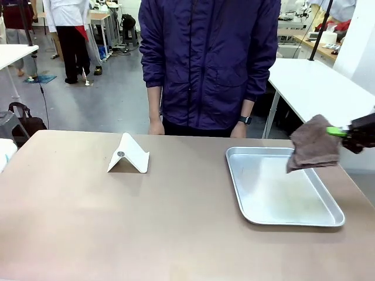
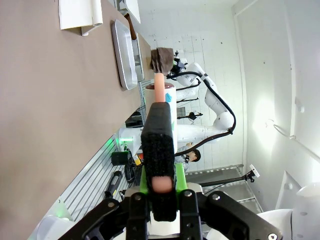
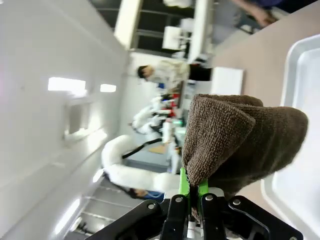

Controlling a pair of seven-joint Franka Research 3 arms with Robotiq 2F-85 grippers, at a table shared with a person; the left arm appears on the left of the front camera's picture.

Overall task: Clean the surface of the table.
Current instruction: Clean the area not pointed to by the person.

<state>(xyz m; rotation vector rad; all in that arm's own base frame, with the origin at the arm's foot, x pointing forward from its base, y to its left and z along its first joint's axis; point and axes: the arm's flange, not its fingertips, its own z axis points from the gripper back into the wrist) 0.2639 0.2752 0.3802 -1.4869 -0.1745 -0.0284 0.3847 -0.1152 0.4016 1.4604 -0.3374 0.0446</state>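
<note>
The table point(image 1: 117, 222) takes up the lower half of the front view, its matte taupe top running from the left edge to the right edge of the frame. In the left wrist view the table point(image 2: 50, 125) fills the left side of the frame. In the right wrist view a strip of it point(image 3: 260, 45) shows at upper right.

Your right gripper point(image 1: 338, 132) enters at the right edge of the front view, above the table's right end. Its fingers are clamped on a brown cloth point(image 1: 313, 143). The right wrist view confirms this: the green pads point(image 3: 184, 182) are pinched together on the lower fold of the cloth point(image 3: 240, 145). The cloth hangs over the upper right corner of a silver tray point(image 1: 293, 223), and its lower edge overlaps the tray's rim in the picture. You cannot tell from these views whether the cloth touches the tray. The tray sits flat on the right part of the table.

Your left gripper point(image 2: 159, 107) stands at lower centre of its own view. Its fingers are closed on a black object. It is off to the right of the table's edge in that frame, with the object in its grip.

A white folded stand point(image 1: 129, 155) rests on the table left of centre, well apart from the tray. A person in a dark blue jacket point(image 1: 208, 58) stands at the far edge, arms down.
</note>
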